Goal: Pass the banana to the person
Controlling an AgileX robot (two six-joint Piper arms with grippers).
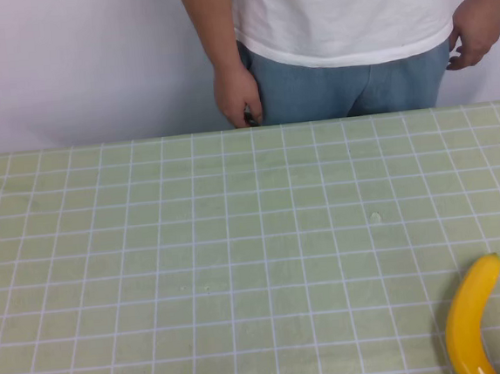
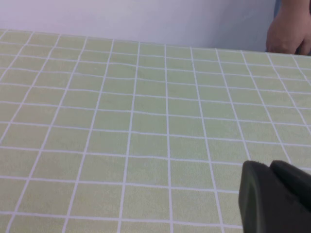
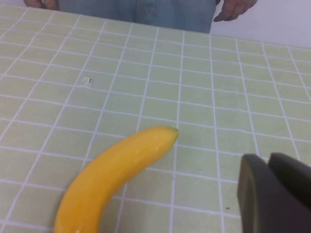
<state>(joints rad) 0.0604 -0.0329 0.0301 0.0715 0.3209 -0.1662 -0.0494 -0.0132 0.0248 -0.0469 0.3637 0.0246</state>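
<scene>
The yellow banana [image 1: 472, 321] lies on the green checked tablecloth at the near right, one tip pointing toward the far side. It also shows in the right wrist view [image 3: 112, 179]. The person [image 1: 341, 21] stands behind the far edge in a white T-shirt and blue jeans, both hands hanging down at their sides. My right gripper [image 3: 268, 160] is shut and empty, low over the cloth just beside the banana without touching it. My left gripper [image 2: 269, 167] is shut and empty over bare cloth. Neither arm shows in the high view.
The green gridded tablecloth [image 1: 194, 244] covers the whole table up to the far edge. A white wall is behind the person. A small pale speck [image 1: 375, 217] lies on the cloth right of centre. The person's hand [image 2: 286, 34] shows at the far edge.
</scene>
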